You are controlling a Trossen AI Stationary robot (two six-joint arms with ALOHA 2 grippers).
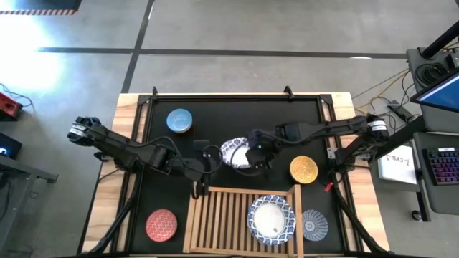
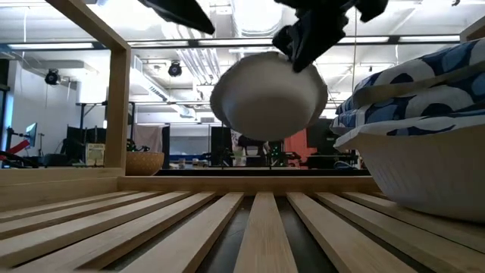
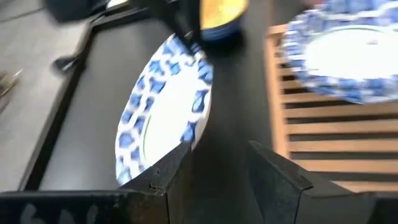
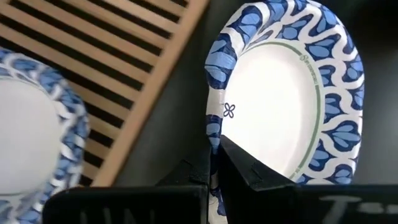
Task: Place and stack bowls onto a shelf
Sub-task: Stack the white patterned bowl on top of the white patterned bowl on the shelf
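A white bowl with a blue-patterned rim hangs above the black mat, just beyond the far rail of the wooden shelf. My right gripper is shut on it. My left gripper is open at the bowl's left side, with nothing between its fingers. One finger is close to the rim. More patterned bowls sit stacked on the slats at the shelf's right. The blue, yellow, red and grey-blue bowls rest on the mat. My right gripper holds the bowl by its patterned rim, one finger inside the bowl and one outside. The fingers slant down from the table's right. The bowl is lifted clear and tilted, its white underside facing the near edge. Whether my left gripper touches the rim, I cannot tell.
The shelf's left half has bare slats. A raised black frame borders the mat at the far side. A laptop and keyboard stand off the table's right edge.
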